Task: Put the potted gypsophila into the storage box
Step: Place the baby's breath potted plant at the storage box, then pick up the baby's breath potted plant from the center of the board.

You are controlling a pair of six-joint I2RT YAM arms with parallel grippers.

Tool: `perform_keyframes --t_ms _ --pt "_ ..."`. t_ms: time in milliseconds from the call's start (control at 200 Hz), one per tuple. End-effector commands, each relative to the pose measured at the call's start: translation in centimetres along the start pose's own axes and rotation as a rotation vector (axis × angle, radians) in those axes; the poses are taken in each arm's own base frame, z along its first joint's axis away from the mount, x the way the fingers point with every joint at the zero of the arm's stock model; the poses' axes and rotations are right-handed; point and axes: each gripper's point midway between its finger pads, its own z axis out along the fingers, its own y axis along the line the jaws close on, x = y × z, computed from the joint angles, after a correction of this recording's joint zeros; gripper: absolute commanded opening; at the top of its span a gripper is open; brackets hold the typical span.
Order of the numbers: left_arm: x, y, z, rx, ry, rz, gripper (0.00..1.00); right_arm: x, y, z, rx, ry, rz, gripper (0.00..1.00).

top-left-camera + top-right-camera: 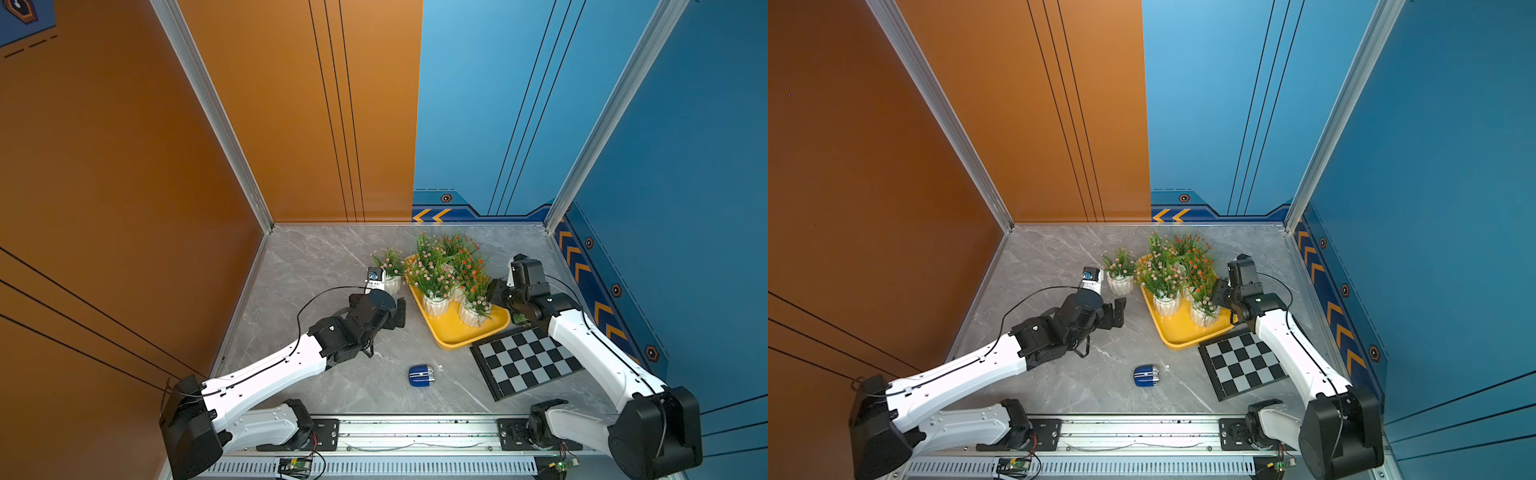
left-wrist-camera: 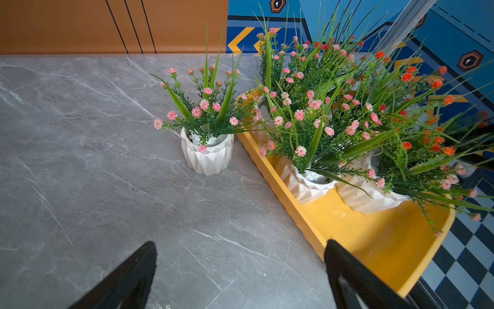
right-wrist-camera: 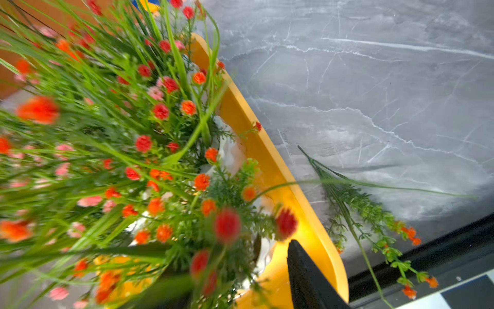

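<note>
Gypsophila pot (image 2: 207,157) stands upright on desk (image 2: 80,160), just beside box (image 2: 374,240), outside it. Likely light, rigid, smooth; stems soft: grip ribbed wall, not foliage; left pincer (image 2: 240,243) gapes empty; right pincer (image 1: 495,293) amid boxed plants (image 1: 449,266), about half open

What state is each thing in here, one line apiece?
Left claw: open, empty.
Right claw: among the flowers, about half open.
Yellow tray: holds several pots.
Pot with pink flowers: upright on table, outside tray.
Checkered board: flat on table.
Blue object: lying on table.
</note>
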Motion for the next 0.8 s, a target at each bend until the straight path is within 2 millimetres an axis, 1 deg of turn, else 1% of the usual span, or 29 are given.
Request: perform_keyframes --t_ms 0,125,210,320,445,455,460,495,591,661,726,796 --pt "0.0 0.8 -0.7 -0.005 -0.019 -0.009 0.98 -0.6 1.7 -1.9 -0.075 -0.058 0.059 0.60" --pt "0.0 1.3 -1.4 -0.002 -0.033 -0.010 0.98 -1.6 2.5 -4.3 -0.070 -0.145 0.069 0.61" --pt "0.0 2.0 -2.0 -0.013 -0.041 0.000 0.98 -2.0 3.7 -5.7 -0.089 -0.188 0.059 0.60" --pt "0.2 3.4 -2.8 -0.051 -0.035 0.010 0.98 -1.3 6.7 -6.5 -0.123 -0.203 0.009 0.59" --pt "1.0 5.5 -3.1 -0.064 -0.011 -0.018 0.98 0.2 11.6 -6.6 -0.173 -0.213 -0.071 0.58" --pt "1.1 5.7 -3.0 -0.069 -0.004 -0.025 0.98 0.2 11.7 -6.6 -0.171 -0.212 -0.073 0.58" --pt "1.2 5.9 -3.0 -0.070 0.001 -0.030 0.98 0.7 12.4 -6.7 -0.189 -0.206 -0.086 0.58" --pt "1.5 6.9 -2.9 -0.081 0.025 -0.070 0.98 1.2 13.7 -6.6 -0.207 -0.202 -0.103 0.58" --pt "2.8 9.2 -1.8 -0.076 0.118 -0.202 0.98 2.1 16.4 -6.5 -0.259 -0.197 -0.148 0.58" --pt "3.4 10.7 -0.9 -0.079 0.168 -0.278 0.98 2.5 17.9 -6.7 -0.286 -0.196 -0.204 0.58" --pt "3.8 11.1 0.1 -0.073 0.215 -0.297 0.98 2.6 19.0 -7.1 -0.307 -0.205 -0.260 0.59" --pt "3.6 10.9 1.2 -0.055 0.254 -0.299 0.98 2.8 20.3 -7.7 -0.342 -0.215 -0.318 0.60"
